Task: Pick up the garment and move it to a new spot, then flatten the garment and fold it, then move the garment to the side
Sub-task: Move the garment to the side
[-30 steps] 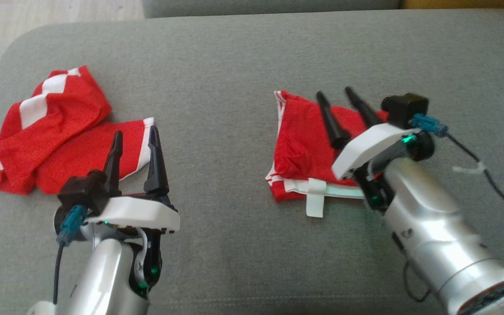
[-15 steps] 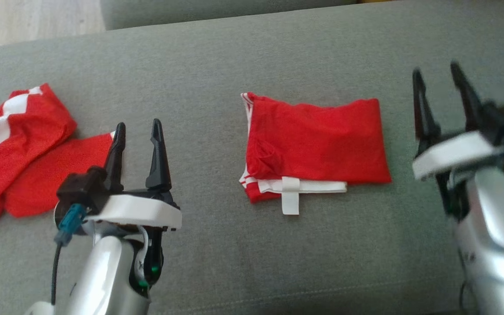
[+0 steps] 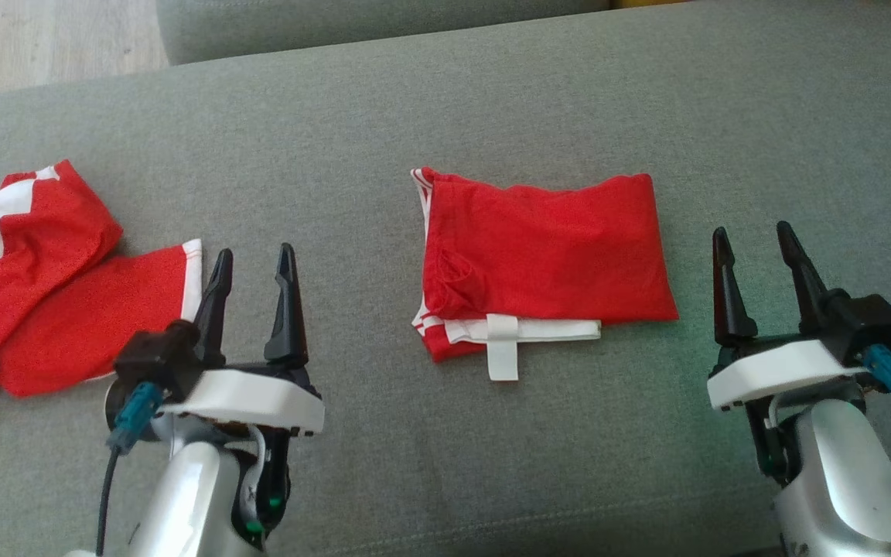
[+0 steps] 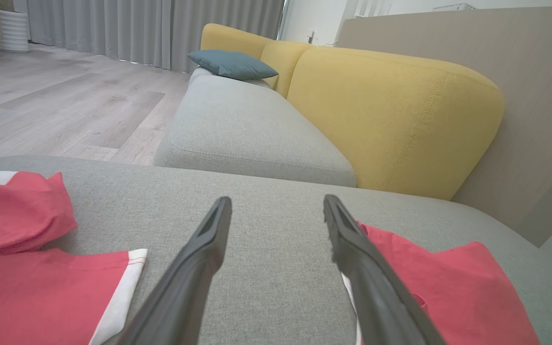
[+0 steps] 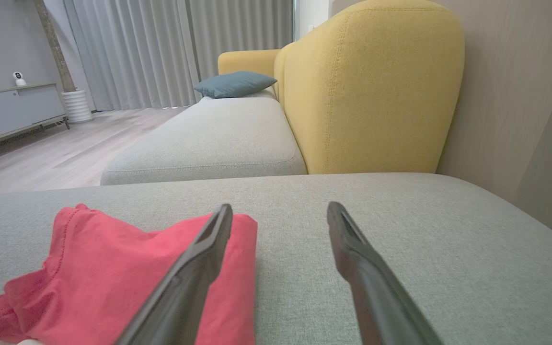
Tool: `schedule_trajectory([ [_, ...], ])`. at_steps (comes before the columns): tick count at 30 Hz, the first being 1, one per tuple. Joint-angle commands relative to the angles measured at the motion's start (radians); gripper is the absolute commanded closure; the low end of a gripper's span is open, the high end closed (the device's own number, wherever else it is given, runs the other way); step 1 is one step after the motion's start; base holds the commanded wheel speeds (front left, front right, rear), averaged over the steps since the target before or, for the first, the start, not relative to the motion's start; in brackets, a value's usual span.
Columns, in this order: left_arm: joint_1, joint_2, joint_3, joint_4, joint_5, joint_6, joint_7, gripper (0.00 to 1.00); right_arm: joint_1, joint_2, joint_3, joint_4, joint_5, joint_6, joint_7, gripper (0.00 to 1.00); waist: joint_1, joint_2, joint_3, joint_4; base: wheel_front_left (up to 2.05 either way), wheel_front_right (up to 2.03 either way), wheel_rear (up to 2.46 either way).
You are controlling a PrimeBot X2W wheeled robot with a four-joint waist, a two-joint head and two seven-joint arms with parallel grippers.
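Observation:
A red garment (image 3: 542, 259) with white trim lies folded into a neat rectangle in the middle of the grey cushion (image 3: 445, 108); it shows again in the left wrist view (image 4: 448, 287) and in the right wrist view (image 5: 113, 273). My right gripper (image 3: 755, 240) stands open at the garment's right, apart from it, holding nothing. At the lower left my left gripper (image 3: 254, 261) is open and empty too, between the folded garment and a second red garment (image 3: 51, 278).
The second red and white garment lies crumpled at the cushion's left edge (image 4: 22, 249). A yellow backrest (image 4: 391, 115) rises behind the cushion, with another grey seat (image 5: 209, 139) and a blue pillow (image 5: 235, 82) beyond. Wood floor (image 3: 43, 39) lies past the far left corner.
My right gripper has lifted off the folded garment and drawn back to the lower right, staying open. The head camera has shifted, so the whole scene has slid left. The left gripper has moved only a little.

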Motion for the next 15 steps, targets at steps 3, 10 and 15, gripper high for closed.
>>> schedule_trajectory([
  [3,-0.028,0.007,0.031,-0.030,0.003,-0.003,-0.005,0.00,-0.015,0.009,0.016,-0.038,-0.011,0.007,-0.007,0.00,0.0000,-0.0001,0.000,0.001,0.00,0.00,0.00],
  [10,-0.044,0.007,0.012,-0.036,0.004,-0.001,-0.005,0.00,-0.036,0.013,0.008,-0.021,-0.007,0.007,0.034,0.00,0.0000,-0.0001,0.033,0.023,0.00,0.00,0.00],
  [15,-0.065,0.007,-0.005,-0.033,0.006,0.004,-0.005,0.00,-0.079,0.017,-0.010,0.034,0.035,0.007,0.090,0.00,0.0000,-0.0001,0.080,0.056,0.00,0.00,0.00],
])
